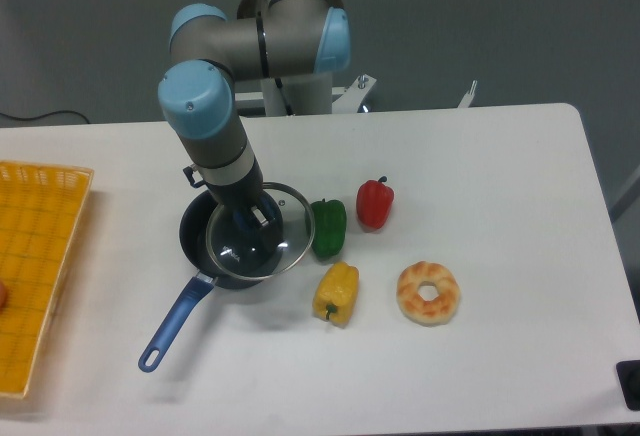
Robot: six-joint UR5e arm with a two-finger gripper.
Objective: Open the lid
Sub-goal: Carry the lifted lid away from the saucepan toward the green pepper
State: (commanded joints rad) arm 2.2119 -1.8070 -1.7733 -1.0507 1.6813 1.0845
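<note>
Over the left half of the white counter point(500, 176), the gripper point(251, 218) is closed on the blue knob at the centre of the lid point(261, 233), its fingers pinching the knob from either side. That lid (clear glass, silver rim) is off the saucepan point(200, 246) and held up in the air, tilted a little and shifted to the right, so its right edge overlaps the green pepper point(330, 226) as I see it from here. I cannot tell whether glass and pepper actually touch.

Below it, the dark blue saucepan sits open on the counter, with its left rim showing past the lid and its long blue handle point(170, 328) running down and to the left. A red pepper point(375, 203) stands just right of the green one, a yellow pepper point(337, 292) lies in front of the green, and a ring-shaped pastry point(428, 292) rests to the right of the yellow one, apart from it.

At the far left edge is a yellow basket point(35, 256), cut off by the frame, well apart from the saucepan. Behind everything rises the arm point(215, 136), grey with pale blue joint caps, reaching down to the lid.
</note>
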